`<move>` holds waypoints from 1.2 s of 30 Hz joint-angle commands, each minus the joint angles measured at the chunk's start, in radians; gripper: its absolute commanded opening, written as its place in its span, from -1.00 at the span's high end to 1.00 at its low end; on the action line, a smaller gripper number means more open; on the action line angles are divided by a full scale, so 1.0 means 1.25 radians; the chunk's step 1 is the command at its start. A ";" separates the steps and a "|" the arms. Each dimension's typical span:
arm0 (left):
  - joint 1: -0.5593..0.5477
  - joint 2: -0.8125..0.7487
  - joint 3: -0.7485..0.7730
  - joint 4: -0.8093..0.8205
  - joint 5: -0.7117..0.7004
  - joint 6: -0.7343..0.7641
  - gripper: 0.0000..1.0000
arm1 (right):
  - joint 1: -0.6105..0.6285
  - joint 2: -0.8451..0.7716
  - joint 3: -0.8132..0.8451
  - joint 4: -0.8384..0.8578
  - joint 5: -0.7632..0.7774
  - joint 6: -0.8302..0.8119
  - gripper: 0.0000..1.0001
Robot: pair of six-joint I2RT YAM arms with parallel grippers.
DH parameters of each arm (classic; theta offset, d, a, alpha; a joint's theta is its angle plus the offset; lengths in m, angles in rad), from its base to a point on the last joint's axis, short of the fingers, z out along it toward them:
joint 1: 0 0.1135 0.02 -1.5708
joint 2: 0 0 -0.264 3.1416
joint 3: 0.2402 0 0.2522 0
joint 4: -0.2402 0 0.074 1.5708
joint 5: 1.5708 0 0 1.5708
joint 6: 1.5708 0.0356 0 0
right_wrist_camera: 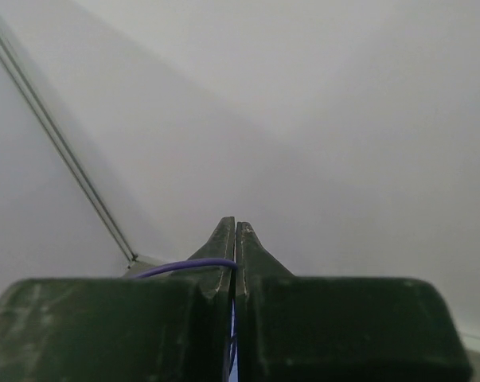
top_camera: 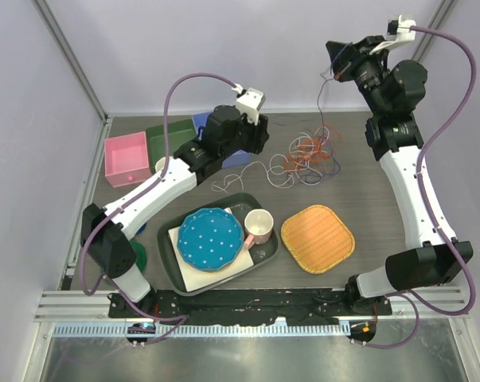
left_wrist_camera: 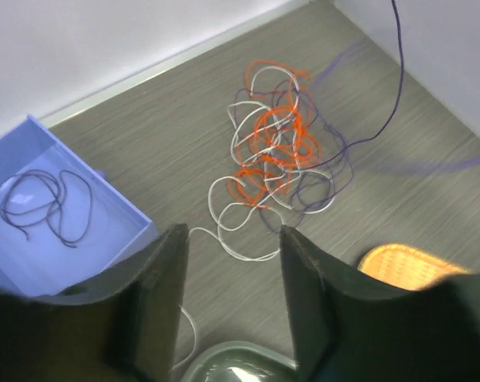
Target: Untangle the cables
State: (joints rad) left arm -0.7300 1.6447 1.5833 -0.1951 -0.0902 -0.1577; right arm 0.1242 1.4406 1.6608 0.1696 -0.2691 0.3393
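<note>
Left wrist, cables [left_wrist_camera: 273, 151] heaped ahead of left tool [left_wrist_camera: 233, 243], tips parted

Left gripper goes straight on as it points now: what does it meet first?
Likely the loose white cable strand on the grey table, just beyond the left gripper, its fingers open; the orange-white-purple cable tangle lies farther. Depth unclear.

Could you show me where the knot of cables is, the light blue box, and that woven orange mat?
Knot of cables [left_wrist_camera: 275, 151]: left wrist view, middle of the orange and white loops.
Light blue box [left_wrist_camera: 116, 211]: left wrist view, bare floor.
Woven orange mat [top_camera: 318, 238]: top view, centre.
</note>
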 commanded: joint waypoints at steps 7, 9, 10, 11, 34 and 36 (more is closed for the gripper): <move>0.002 0.051 -0.033 0.047 0.206 0.081 -1.00 | 0.025 -0.043 -0.131 -0.131 0.068 -0.057 0.99; 0.002 0.062 -0.039 0.065 0.260 0.080 -1.00 | 0.039 -0.054 -0.150 -0.131 0.074 -0.062 0.99; 0.002 0.068 -0.041 0.075 0.275 0.076 -1.00 | 0.043 -0.058 -0.171 -0.150 0.074 -0.063 0.98; 0.002 0.088 -0.038 0.086 0.284 0.069 -0.99 | 0.048 -0.063 -0.181 -0.150 0.078 -0.058 0.99; -0.023 0.410 0.163 0.237 0.509 -0.206 -1.00 | 0.065 -0.128 -0.130 -0.240 0.203 0.034 0.99; -0.028 0.384 0.120 0.280 0.508 -0.188 -1.00 | 0.065 -0.124 -0.127 -0.242 0.208 0.034 0.99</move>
State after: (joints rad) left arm -0.7547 2.1921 1.7679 0.0277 0.4820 -0.3897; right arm 0.2047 1.3003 1.4609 -0.1444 -0.0544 0.3717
